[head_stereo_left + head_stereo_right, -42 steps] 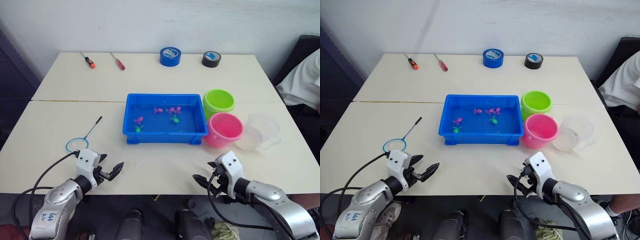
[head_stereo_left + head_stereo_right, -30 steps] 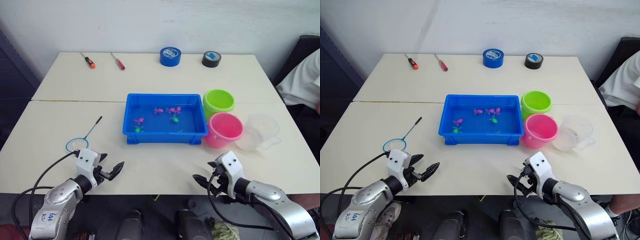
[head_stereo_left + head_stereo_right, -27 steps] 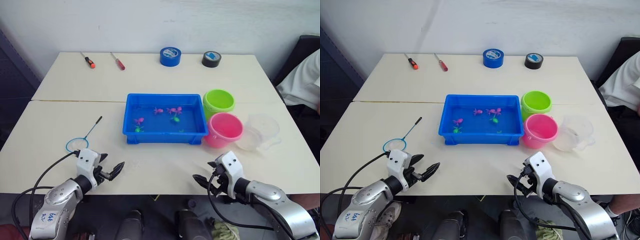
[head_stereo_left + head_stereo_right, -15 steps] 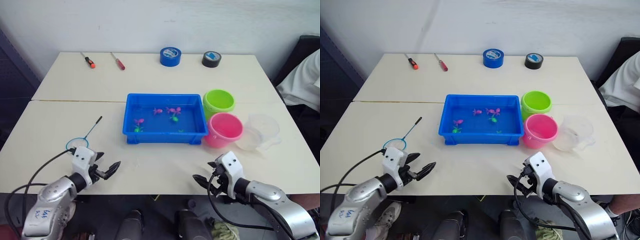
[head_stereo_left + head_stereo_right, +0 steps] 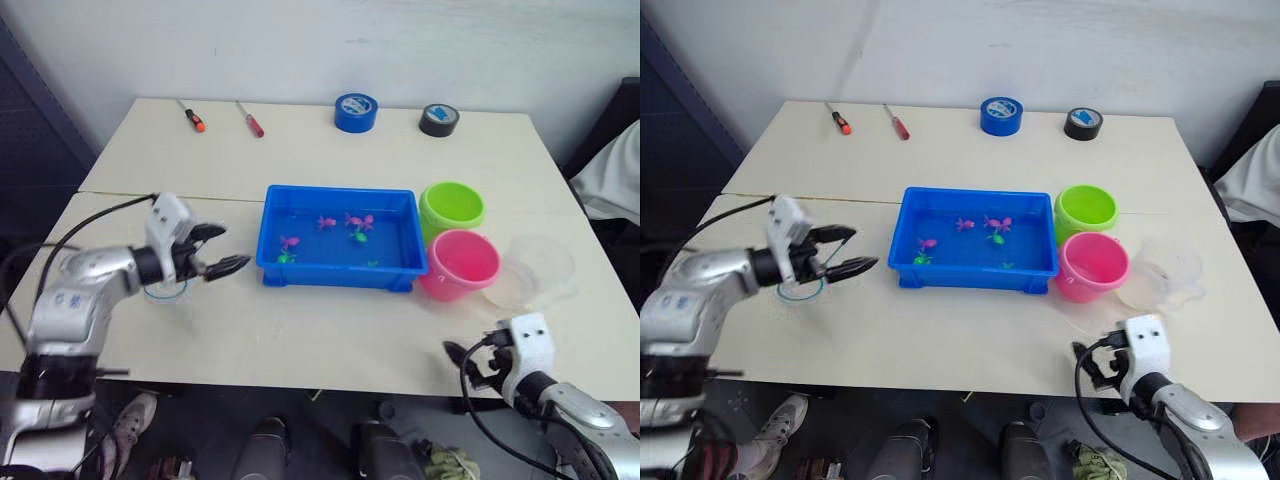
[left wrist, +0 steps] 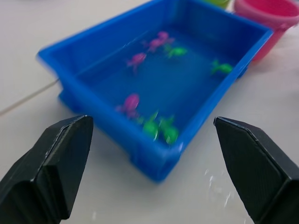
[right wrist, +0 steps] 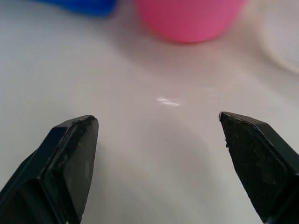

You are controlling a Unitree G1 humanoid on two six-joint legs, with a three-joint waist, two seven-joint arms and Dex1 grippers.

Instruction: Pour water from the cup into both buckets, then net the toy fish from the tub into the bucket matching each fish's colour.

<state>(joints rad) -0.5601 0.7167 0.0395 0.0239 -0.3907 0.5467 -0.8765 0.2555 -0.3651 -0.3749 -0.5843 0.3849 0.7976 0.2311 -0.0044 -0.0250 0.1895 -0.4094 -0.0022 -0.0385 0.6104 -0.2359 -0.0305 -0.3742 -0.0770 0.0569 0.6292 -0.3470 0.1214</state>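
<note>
The blue tub (image 5: pixel 340 281) sits mid-table, holding water and several toy fish, such as a pink one (image 5: pixel 290 241) and a green one (image 6: pixel 161 128). To its right stand the green bucket (image 5: pixel 452 207), the pink bucket (image 5: pixel 458 263) and the clear cup (image 5: pixel 536 272). My left gripper (image 5: pixel 225 249) hovers open just left of the tub, empty. Beneath its wrist lies the net, whose blue hoop (image 5: pixel 165 292) shows while the handle is hidden. My right gripper (image 5: pixel 463 366) is open and empty at the table's front edge, in front of the pink bucket (image 7: pixel 189 16).
Two red-handled screwdrivers (image 5: pixel 193 115) (image 5: pixel 250 118), a blue tape roll (image 5: pixel 356 111) and a black tape roll (image 5: pixel 438 119) lie along the far edge. A person's white sleeve (image 5: pixel 612 172) shows at the right. A seam crosses the table behind the tub.
The camera has shifted. My left arm has risen from the front edge and swung forward over the net, towards the tub's left end. The right gripper has drifted slightly right.
</note>
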